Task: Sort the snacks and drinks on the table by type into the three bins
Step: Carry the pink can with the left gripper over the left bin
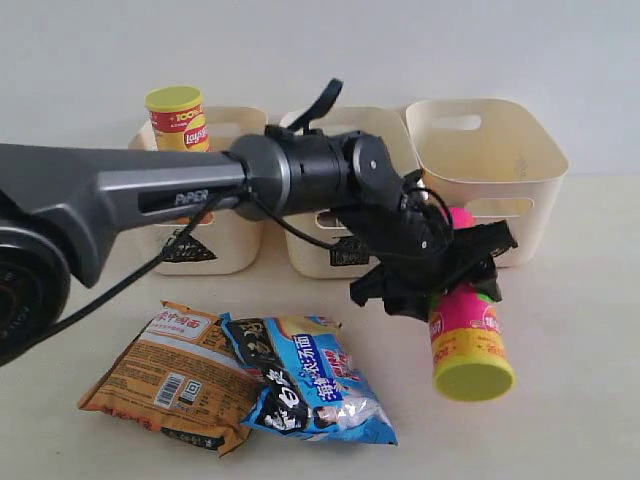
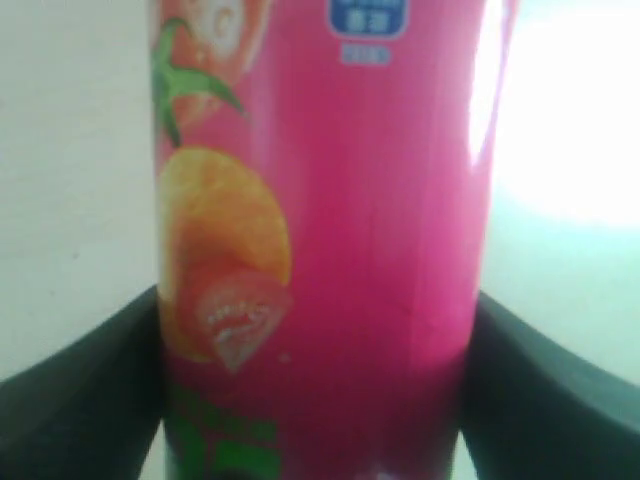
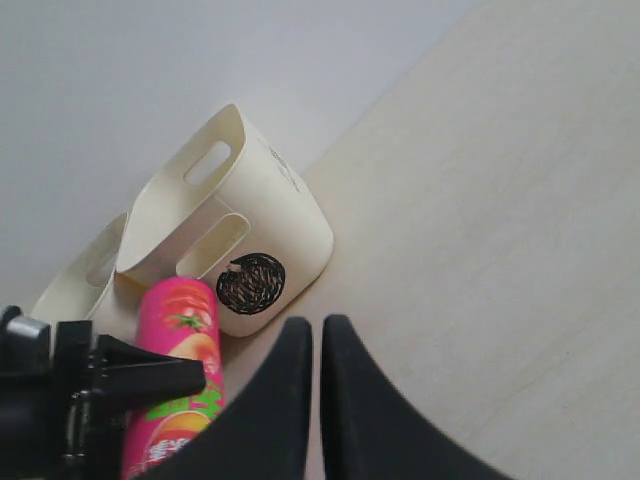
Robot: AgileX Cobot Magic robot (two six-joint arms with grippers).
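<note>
Our left arm (image 1: 110,195) is reaching across, left gripper (image 1: 437,272) clamping the pink chip tube (image 1: 466,330), tilted lid-forward before the circle bin (image 1: 505,150); we are holding the right gripper (image 3: 318,345) pressed together.

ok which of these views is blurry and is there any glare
Left wrist view: the pink chip tube fills the frame and is soft, out of focus, with a white glare streak down one edge and a blown-out patch of table beside it. Exterior view: sharp, even light, faint shadows only. Right wrist view: sharp, no glare.
</note>
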